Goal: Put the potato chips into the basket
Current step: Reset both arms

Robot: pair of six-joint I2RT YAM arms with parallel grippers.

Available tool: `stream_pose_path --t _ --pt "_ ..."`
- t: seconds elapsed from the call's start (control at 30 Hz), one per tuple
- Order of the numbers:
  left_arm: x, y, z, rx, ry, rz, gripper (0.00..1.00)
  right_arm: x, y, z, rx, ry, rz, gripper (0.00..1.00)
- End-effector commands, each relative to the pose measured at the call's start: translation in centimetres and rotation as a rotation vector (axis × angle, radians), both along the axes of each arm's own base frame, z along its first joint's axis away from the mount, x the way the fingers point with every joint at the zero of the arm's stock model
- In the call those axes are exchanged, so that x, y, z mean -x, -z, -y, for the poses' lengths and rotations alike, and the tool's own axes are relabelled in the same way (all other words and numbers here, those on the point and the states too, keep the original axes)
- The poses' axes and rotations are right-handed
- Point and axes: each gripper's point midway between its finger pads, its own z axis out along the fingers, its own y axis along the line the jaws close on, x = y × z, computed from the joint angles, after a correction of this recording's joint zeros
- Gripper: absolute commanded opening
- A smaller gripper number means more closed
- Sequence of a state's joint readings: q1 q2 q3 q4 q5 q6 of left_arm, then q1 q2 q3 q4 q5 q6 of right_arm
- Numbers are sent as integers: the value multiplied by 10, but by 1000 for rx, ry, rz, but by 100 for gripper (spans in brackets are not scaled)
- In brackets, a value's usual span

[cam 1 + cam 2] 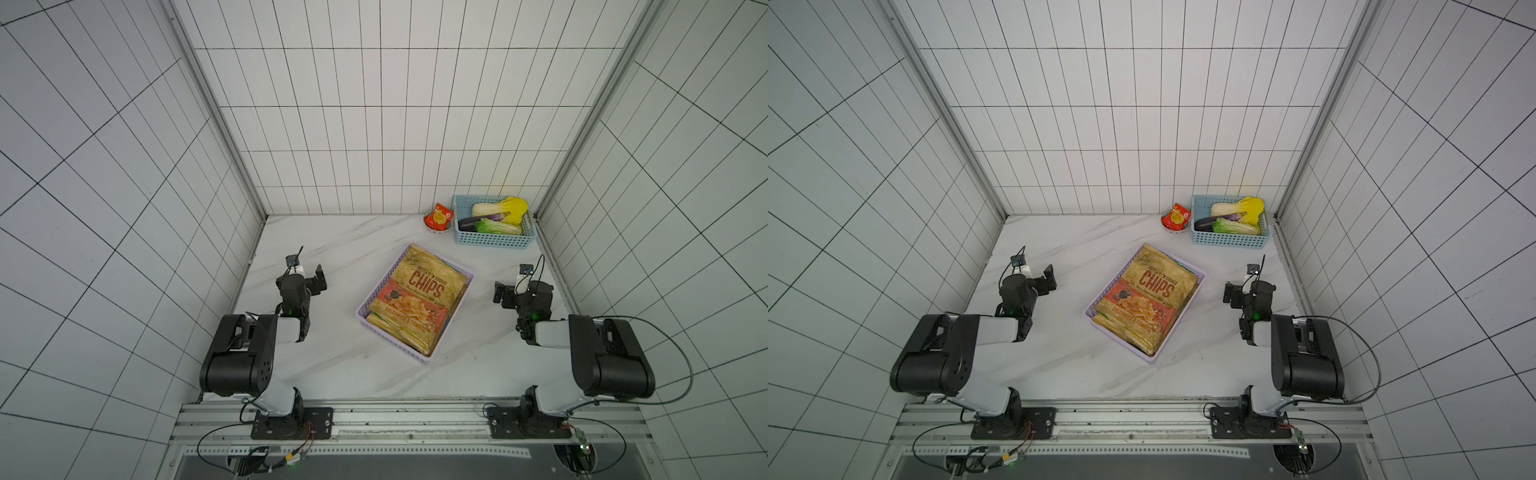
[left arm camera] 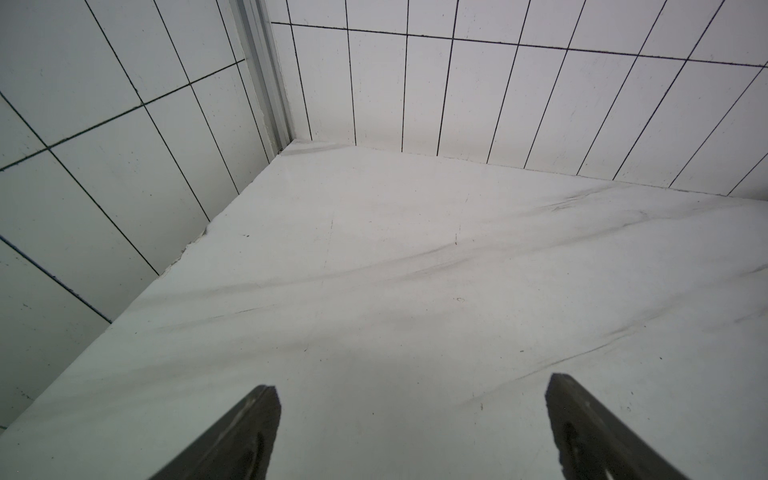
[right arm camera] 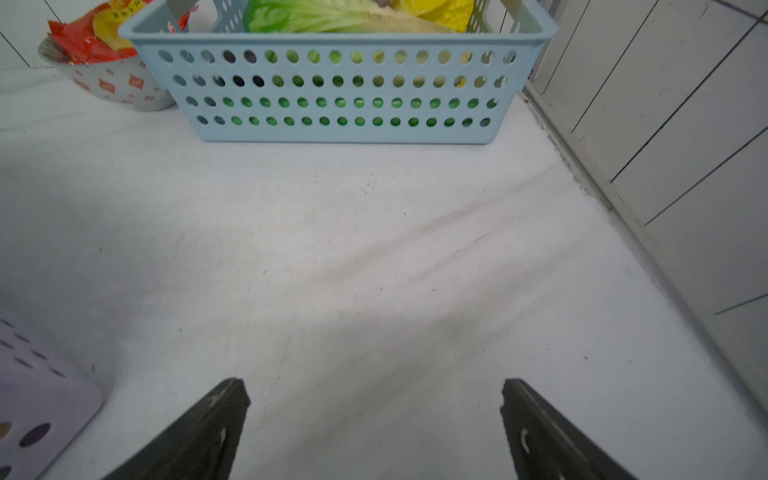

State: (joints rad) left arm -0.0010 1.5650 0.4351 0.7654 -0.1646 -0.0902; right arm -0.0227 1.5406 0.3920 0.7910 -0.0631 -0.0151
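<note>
The lilac basket (image 1: 453,322) (image 1: 1183,318) lies slantwise in the middle of the marble table. A stack of potato chips bags fills it, topped by a tan "CHIPS" bag (image 1: 419,295) (image 1: 1148,293). Edges of other bags show beneath that one. My left gripper (image 1: 309,276) (image 1: 1038,276) hovers left of the basket, open and empty. In the left wrist view the left gripper (image 2: 412,382) has only bare table between its fingers. My right gripper (image 1: 513,286) (image 1: 1241,291) (image 3: 375,381) stands open and empty right of the basket, whose corner (image 3: 37,407) shows in the right wrist view.
A light blue perforated basket (image 1: 492,239) (image 1: 1229,240) (image 3: 340,89) with cabbages and an eggplant stands at the back right. Beside it a patterned bowl (image 3: 116,83) holds a small red-orange snack packet (image 1: 438,217) (image 3: 95,37). Tiled walls close the table on three sides.
</note>
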Motion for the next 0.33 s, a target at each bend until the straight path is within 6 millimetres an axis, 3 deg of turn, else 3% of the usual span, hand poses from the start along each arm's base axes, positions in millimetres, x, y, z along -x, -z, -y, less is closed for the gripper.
stream_pose_path --t 0.0,0.3 --pt "-4 -8 -1 3 -8 22 98 -15 -19 11 -20 58 44 99" --pt "-4 -9 -1 5 -2 24 98 -14 -20 10 -22 51 54 99"
